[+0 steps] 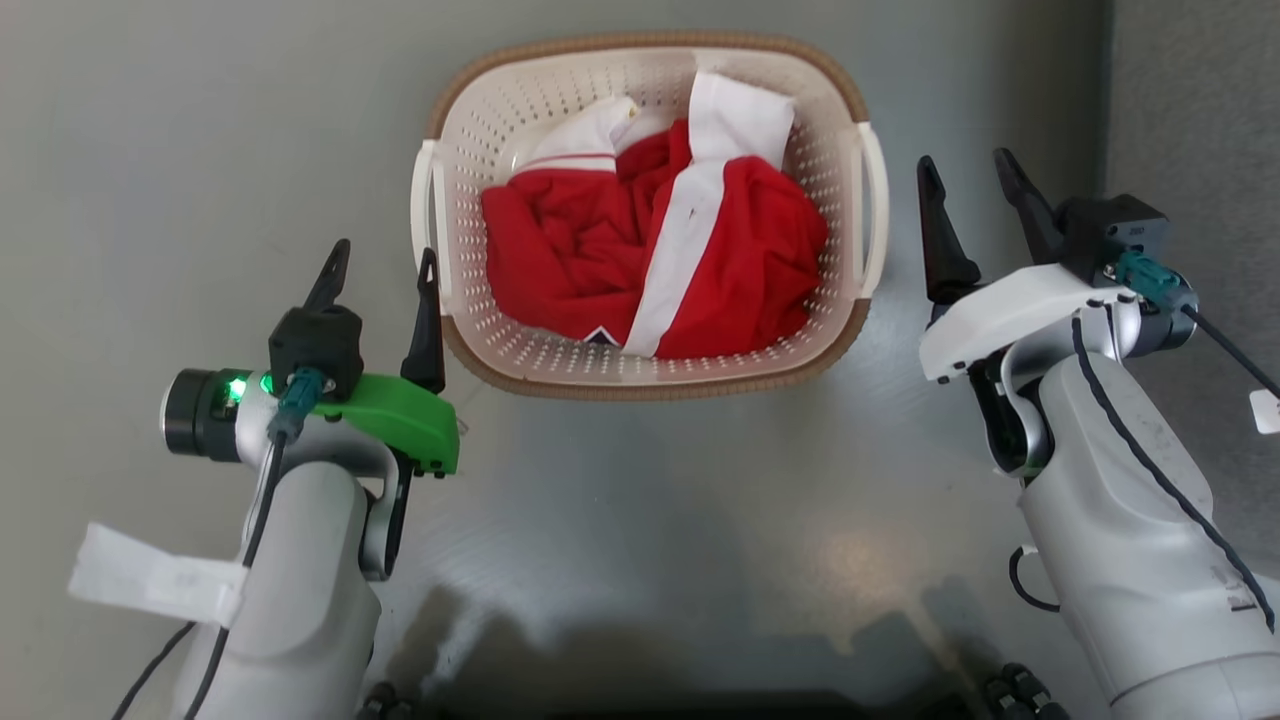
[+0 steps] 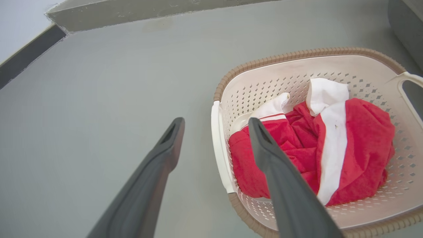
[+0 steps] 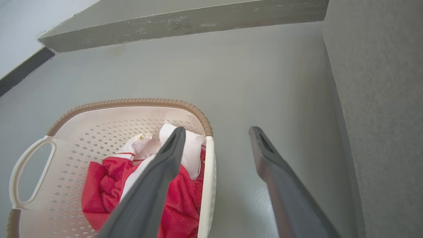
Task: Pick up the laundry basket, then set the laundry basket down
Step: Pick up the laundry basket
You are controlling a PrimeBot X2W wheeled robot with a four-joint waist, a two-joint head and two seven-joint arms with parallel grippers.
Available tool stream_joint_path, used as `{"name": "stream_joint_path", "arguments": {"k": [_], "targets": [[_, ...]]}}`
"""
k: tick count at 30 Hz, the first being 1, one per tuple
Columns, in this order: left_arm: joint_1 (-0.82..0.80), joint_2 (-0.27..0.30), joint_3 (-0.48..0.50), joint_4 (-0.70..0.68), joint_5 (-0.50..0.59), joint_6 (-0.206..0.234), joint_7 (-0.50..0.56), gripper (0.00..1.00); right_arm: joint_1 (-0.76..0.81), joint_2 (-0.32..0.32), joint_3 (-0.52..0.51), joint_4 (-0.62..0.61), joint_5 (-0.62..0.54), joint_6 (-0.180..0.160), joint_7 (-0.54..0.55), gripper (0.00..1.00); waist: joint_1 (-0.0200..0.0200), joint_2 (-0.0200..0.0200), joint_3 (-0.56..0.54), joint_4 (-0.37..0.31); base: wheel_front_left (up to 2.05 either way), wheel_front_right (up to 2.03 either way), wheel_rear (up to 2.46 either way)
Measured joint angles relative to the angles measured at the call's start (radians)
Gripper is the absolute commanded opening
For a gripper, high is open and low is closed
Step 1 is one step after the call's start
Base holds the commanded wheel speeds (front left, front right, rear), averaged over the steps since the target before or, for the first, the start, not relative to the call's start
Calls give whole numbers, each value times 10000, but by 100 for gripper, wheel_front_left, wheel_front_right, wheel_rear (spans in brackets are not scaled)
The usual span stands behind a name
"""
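The laundry basket [image 1: 470, 130] stands on the grey floor, cream-white and perforated with a brown rim, holding a crumpled red and white garment [image 1: 650, 250]. My left gripper [image 1: 385, 265] is open beside the basket's left handle [image 1: 424, 215], its right finger close to the near-left corner. My right gripper [image 1: 972, 180] is open a little to the right of the right handle [image 1: 876, 215], apart from it. In the left wrist view the basket [image 2: 330, 62] lies to the right of my open fingers [image 2: 214, 127]. In the right wrist view the basket [image 3: 109, 114] lies to the left of that gripper [image 3: 216, 132].
A grey wall or block [image 1: 1190, 120] rises at the right, close to my right arm. A low grey ledge [image 3: 185, 23] and a dark baseboard [image 2: 26, 56] run along the far side. Bare grey floor [image 1: 200, 130] spreads left of the basket.
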Motion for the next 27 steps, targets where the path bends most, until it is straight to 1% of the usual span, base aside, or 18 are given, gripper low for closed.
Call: {"name": "stream_joint_path", "arguments": {"k": [13,20,22,27], "targets": [[-885,-42,-502,1099,-464,-249,0,100,-669,-2,130,1179,10,138,0,100,-1,0,786,150,0,0,0],[-1363,-58,-617,1674,-663,-288,0,100,-1119,-2,295,1511,79,184,0,100,-1,0,1114,153,0,0,0],[-1478,-58,-639,1835,-761,-295,0,100,-1232,-2,349,1592,81,255,0,100,-1,0,1214,149,0,0,0],[-1788,-65,-656,2209,-880,-341,0,100,-1468,0,466,1797,81,267,-2,100,-1,0,1468,142,0,0,0]]}}
